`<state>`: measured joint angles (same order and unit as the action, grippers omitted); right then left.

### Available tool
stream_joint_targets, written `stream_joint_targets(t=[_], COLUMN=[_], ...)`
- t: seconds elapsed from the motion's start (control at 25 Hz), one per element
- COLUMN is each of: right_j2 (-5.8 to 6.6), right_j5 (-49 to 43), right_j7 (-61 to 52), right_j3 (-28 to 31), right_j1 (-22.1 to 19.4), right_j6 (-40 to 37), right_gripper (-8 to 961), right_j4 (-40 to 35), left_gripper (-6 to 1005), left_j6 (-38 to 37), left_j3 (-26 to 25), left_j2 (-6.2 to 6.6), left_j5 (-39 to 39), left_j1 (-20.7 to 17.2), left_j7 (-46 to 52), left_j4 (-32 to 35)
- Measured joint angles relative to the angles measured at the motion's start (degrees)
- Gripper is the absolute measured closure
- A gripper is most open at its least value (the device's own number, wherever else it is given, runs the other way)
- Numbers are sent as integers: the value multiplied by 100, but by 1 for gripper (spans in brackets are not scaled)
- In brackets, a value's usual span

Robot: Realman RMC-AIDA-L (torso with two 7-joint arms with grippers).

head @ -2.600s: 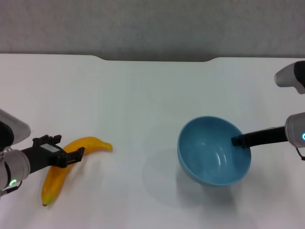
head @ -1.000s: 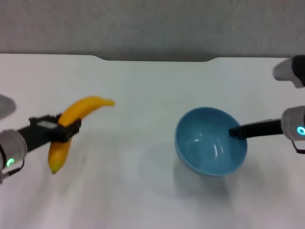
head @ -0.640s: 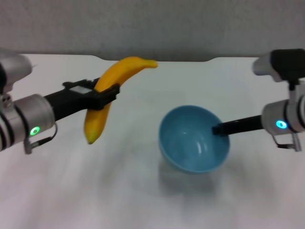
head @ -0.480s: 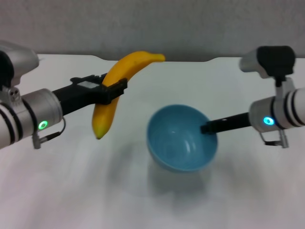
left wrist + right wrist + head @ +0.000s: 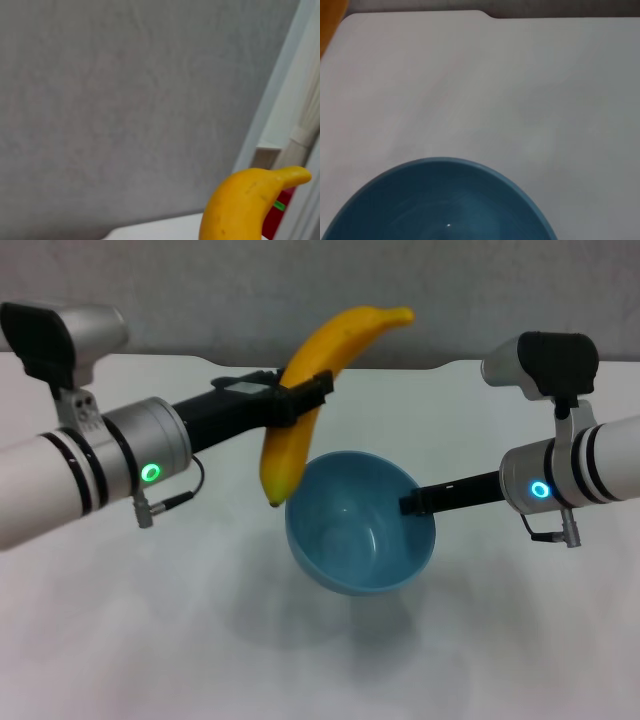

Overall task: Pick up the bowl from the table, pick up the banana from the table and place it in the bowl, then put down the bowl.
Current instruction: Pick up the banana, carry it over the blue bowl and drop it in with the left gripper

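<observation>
No writing anywhere. Left hand [image 5: 300,398] grips the banana [image 5: 305,410] above the surface [image 5: 120,640], its lower tip at the bowl [image 5: 360,525]'s rim; right hand [image 5: 408,503] pinches that raised bowl. Only the left wrist view catches something red behind the banana.

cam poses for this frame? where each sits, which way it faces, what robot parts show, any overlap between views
Head: on the head, facing forward and down at the table; both arms show, left tool gripping the banana, right tool on the bowl rim.
Left wrist: on the left arm, facing a grey wall past the banana; no robot parts.
Right wrist: on the right arm, facing across the bowl and table; no robot parts.
Shared: banana in head and left wrist; bowl in head and right wrist.
</observation>
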<state>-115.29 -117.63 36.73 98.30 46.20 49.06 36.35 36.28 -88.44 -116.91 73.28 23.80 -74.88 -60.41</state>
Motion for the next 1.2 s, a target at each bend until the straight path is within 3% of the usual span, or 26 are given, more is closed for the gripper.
stream_joint_targets(t=[0.56, 1.2], right_j2=[15, 24], right_j5=[88, 92], right_j7=[-10, -9], right_j3=[4, 43], right_j1=[98, 165], right_j6=[-47, -50], right_gripper=[918, 919], right_j4=[-64, -61], left_gripper=[483, 484], left_j6=[-309, -278], left_j3=[772, 1188], left_j2=[-7, -16], left_j5=[-1069, -2271], left_j1=[233, 302], left_j7=[-489, -1241], left_j4=[356, 826])
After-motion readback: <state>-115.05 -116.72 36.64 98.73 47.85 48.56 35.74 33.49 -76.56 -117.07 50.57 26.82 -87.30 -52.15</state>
